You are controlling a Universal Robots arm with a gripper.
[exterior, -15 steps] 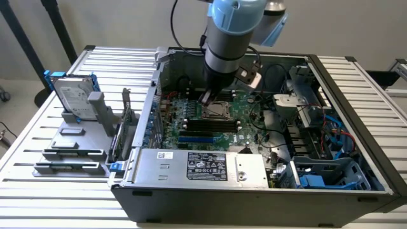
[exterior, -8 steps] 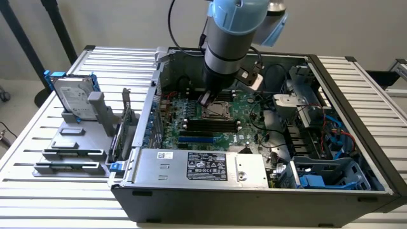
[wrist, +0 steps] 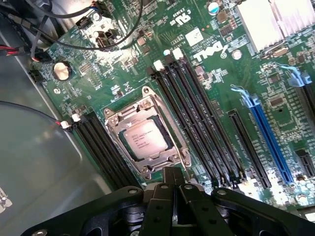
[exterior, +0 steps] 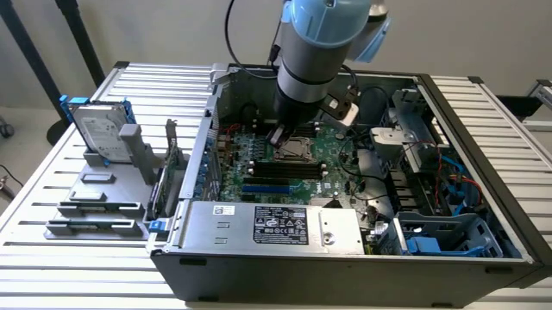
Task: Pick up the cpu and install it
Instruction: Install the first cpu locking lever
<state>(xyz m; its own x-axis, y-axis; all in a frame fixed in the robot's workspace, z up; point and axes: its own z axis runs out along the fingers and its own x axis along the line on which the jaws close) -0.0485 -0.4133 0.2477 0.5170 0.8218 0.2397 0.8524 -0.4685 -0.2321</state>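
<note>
The cpu (wrist: 141,137) is seen seated in the socket (wrist: 147,135) on the motherboard (wrist: 216,73). The claw (wrist: 173,183) is shut and empty just beside it. Seating appears done; the next move would call for a clean rise.

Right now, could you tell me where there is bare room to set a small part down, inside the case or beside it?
Inside the computer case it is crowded: the motherboard is packed with slots, cables and the socket holding the cpu, with the gripper shut just above. Bare room lies on the slatted table around the grey parts rack holding the hard drive.
</note>
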